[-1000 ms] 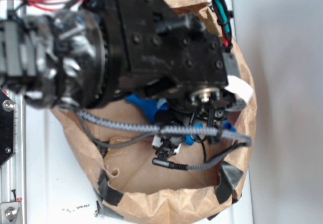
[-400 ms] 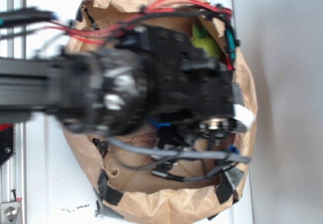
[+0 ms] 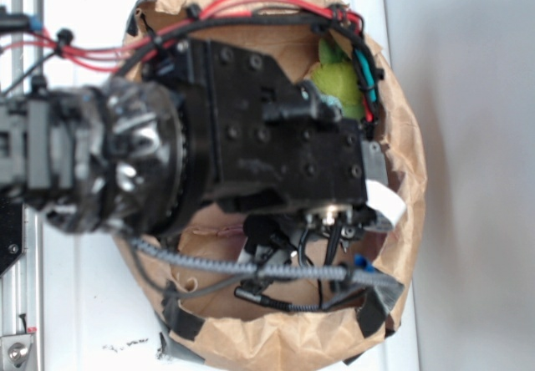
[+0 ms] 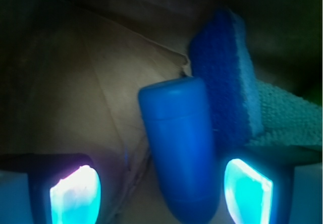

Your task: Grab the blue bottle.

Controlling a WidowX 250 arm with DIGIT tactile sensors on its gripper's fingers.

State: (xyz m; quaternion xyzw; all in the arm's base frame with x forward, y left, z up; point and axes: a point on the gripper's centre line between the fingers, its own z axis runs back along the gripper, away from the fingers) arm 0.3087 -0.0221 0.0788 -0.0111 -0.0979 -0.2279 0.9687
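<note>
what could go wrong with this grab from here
1. The blue bottle lies off-centre, closer to one of the open gripper's fingers, so closing may push it sideways rather than pinch it.
2. The blue sponge sits right against the bottle; that finger could snag it too.
3. The bottle looks smooth and rounded, so it may slip out of the grip.

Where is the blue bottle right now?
In the wrist view the blue bottle lies on the brown paper between the open pincer's glowing pads, nearer the right pad, against the blue sponge.
</note>
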